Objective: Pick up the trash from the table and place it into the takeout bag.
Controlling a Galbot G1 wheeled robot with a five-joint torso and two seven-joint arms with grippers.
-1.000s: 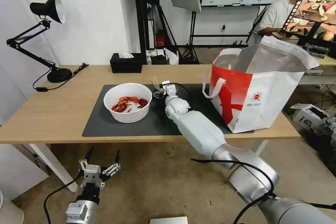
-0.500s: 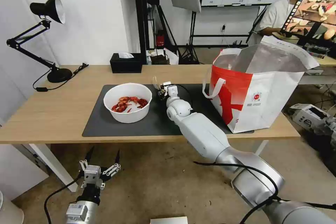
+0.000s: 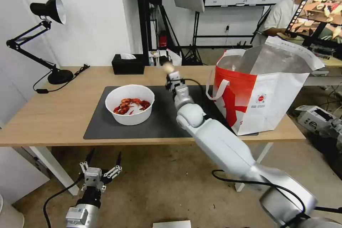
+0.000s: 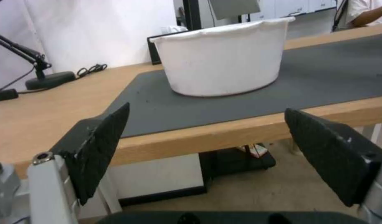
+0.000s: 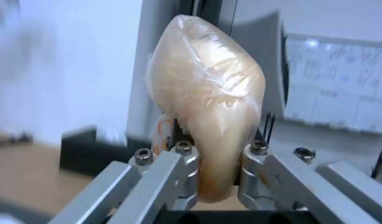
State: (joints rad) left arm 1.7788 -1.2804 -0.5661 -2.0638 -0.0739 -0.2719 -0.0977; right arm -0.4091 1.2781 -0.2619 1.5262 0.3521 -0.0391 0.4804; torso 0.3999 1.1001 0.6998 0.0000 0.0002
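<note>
Light-wood bench (image 3: 53, 114) with dark mat (image 3: 160, 121). Right end effector (image 3: 170, 72) clamps the bagged bun (image 5: 207, 93), raised above the mat, left of the takeout bag (image 3: 263, 103). Bowl of crayfish shells (image 3: 130, 104) sits farther left of the bag. Left end effector (image 3: 101, 164) is wide apart just in front of the bench edge.

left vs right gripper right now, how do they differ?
The left gripper is open and empty; the right gripper is shut on the bagged bun.
The left gripper is just in front of the near table edge, a little above table height; the right gripper is raised above the mat, between the bowl and the takeout bag.
Both point toward the far side of the table.
</note>
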